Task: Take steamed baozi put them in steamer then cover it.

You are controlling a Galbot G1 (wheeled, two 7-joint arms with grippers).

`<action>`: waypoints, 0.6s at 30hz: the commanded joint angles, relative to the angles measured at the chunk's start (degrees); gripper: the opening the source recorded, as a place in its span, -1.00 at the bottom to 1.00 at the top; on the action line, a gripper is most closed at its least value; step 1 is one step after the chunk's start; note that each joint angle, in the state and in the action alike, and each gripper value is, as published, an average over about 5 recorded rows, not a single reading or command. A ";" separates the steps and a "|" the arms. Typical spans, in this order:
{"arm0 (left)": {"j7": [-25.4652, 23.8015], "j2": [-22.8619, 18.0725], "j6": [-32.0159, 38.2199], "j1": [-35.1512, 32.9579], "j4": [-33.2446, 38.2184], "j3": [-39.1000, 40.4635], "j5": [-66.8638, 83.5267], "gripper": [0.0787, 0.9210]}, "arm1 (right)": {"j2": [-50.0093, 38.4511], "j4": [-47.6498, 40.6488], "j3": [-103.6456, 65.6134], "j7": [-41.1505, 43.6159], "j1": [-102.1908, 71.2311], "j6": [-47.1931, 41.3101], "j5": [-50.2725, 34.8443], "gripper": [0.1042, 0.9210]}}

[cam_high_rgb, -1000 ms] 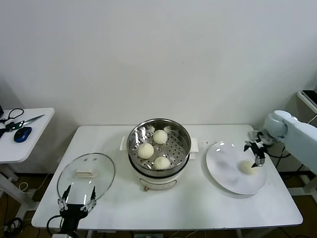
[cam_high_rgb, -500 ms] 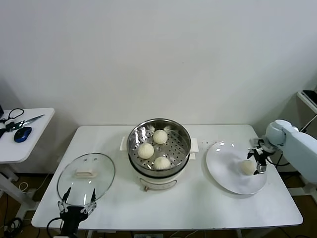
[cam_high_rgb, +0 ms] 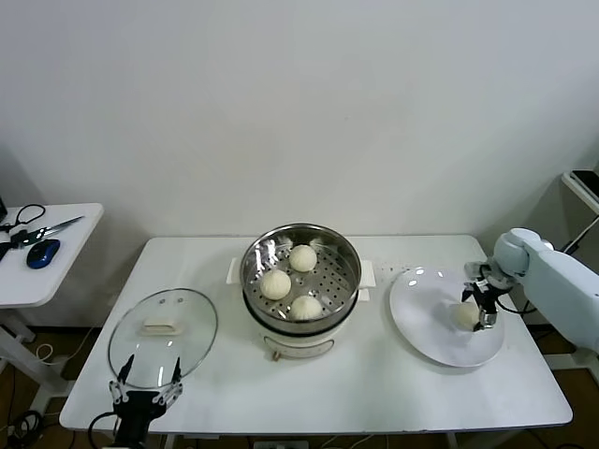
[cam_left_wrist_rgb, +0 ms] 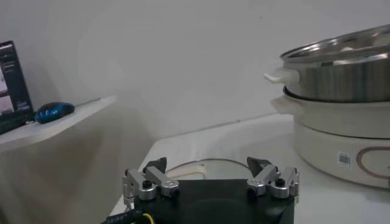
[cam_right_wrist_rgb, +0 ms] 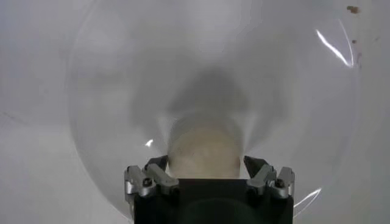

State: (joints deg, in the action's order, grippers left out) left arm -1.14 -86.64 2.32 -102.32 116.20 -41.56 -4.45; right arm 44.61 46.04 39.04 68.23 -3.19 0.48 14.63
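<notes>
Three steamed baozi (cam_high_rgb: pixel 275 283) lie on the perforated tray of the steel steamer (cam_high_rgb: pixel 344 267) at the table's middle. A fourth baozi (cam_high_rgb: pixel 463 316) rests on the white plate (cam_high_rgb: pixel 426 323) at the right. My right gripper (cam_high_rgb: pixel 473 316) is down at this bun and open, one finger on each side of it (cam_right_wrist_rgb: pixel 204 146); I see no squeeze on it. The glass cover (cam_high_rgb: pixel 192 323) lies flat at the near left. My left gripper (cam_high_rgb: pixel 151 360) hovers open at the cover's near edge, holding nothing.
A side table at the far left carries scissors and a blue mouse (cam_high_rgb: pixel 42 253). The steamer's cream base (cam_left_wrist_rgb: pixel 341 131) stands between the cover and the plate. The left gripper sits at the table's front edge.
My right gripper has come down and in over the plate until its fingers straddle the bun. The left gripper stayed still at the table's front edge.
</notes>
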 commanded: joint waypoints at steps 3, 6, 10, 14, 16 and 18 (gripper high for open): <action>0.01 0.02 0.06 -0.06 -0.07 0.10 -0.11 0.77 | 0.90 -1.19 -0.39 0.56 0.08 0.62 0.29 0.69; 0.01 0.07 0.14 -0.22 -0.05 0.07 -0.08 0.77 | 0.82 -1.07 -0.23 0.79 0.37 0.89 0.33 0.61; 0.01 0.12 0.29 -0.47 0.01 -0.02 0.05 0.77 | 0.45 -0.48 0.17 1.02 0.93 0.92 0.07 0.51; 0.00 0.22 0.45 -0.76 0.07 -0.04 0.18 0.77 | -0.46 1.13 2.48 1.03 3.03 0.35 -1.85 0.44; -0.01 0.30 0.53 -0.82 0.12 0.00 0.26 0.77 | -1.00 2.32 5.37 0.92 5.70 -0.37 -4.11 0.43; -0.02 0.36 0.58 -0.80 0.20 0.10 0.36 0.77 | -1.35 3.58 9.81 0.77 9.99 -1.19 -7.39 0.43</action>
State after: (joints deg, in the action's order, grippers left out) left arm -1.12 -86.44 2.83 -103.08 116.26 -41.58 -4.26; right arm 44.07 46.86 41.00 69.13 -0.65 0.58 13.23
